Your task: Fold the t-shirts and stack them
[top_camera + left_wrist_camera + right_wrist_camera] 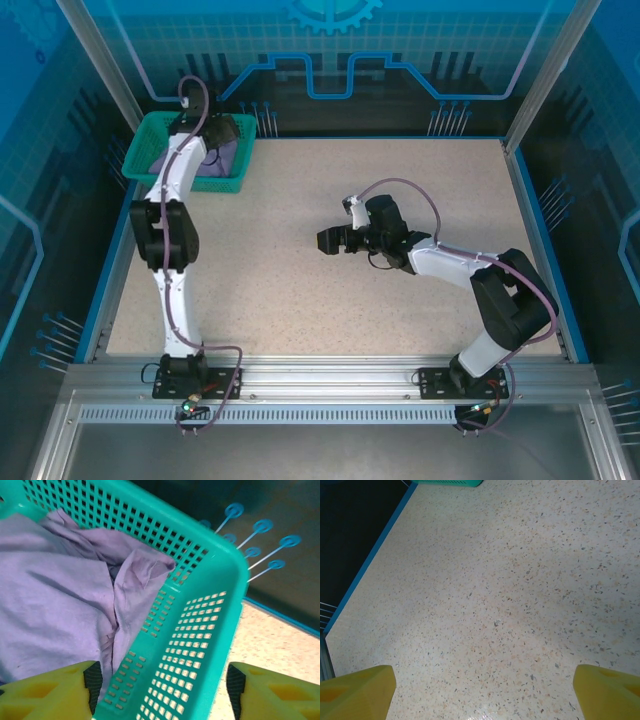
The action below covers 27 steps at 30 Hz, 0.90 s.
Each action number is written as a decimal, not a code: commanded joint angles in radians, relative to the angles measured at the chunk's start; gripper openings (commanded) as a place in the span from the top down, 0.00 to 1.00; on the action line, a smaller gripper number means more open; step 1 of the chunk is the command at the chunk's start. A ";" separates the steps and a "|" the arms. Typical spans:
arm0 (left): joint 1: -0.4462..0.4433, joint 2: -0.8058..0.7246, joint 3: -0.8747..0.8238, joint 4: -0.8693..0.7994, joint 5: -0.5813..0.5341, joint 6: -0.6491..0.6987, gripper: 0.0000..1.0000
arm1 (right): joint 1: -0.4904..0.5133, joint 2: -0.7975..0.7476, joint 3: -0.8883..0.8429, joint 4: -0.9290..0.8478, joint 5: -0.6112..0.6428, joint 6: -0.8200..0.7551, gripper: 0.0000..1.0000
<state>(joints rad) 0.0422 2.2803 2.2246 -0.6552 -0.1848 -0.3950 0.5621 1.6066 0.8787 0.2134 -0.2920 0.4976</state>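
We see the shirt lying crumpled inside the basket, its lavender cloth bunched against the mesh wall and one fold riding up toward the rim. From above, the basket sits at the far left corner of the counter. The shirt shows there as a purple patch, partly hidden by the left arm.

The left tool hangs over the basket's right side. In its own wrist view the left tool is spread wide and grips nothing. One yellow finger is over the shirt and the other is over the speckled counter outside the basket, with the basket's wall between them. We cannot tell whether either finger touches cloth or plastic. Blue pins stand out of the dark wall beyond the basket.

The right tool is out over the middle of the counter, well apart from the basket, pointing left. Its wrist view shows the right tool spread wide too, holding nothing, with speckled counter between the fingers. A strip of the basket shows at the top edge of that view, near the counter's blue border.
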 commanded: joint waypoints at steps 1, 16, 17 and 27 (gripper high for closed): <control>0.031 0.106 0.151 -0.147 0.033 -0.018 0.24 | 0.001 -0.004 0.013 0.004 0.001 0.004 0.07; 0.047 0.330 0.260 -0.261 -0.034 -0.004 0.14 | 0.000 0.015 0.033 -0.008 -0.008 0.001 0.07; 0.048 0.336 0.259 -0.265 -0.035 -0.005 0.16 | -0.001 0.015 0.032 -0.008 -0.006 0.002 0.07; 0.074 0.333 0.219 -0.229 -0.016 -0.062 0.66 | -0.001 0.013 0.031 -0.009 -0.003 0.003 0.07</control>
<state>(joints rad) 0.1017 2.5935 2.4508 -0.8692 -0.2123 -0.4412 0.5621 1.6108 0.8791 0.2100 -0.2924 0.4973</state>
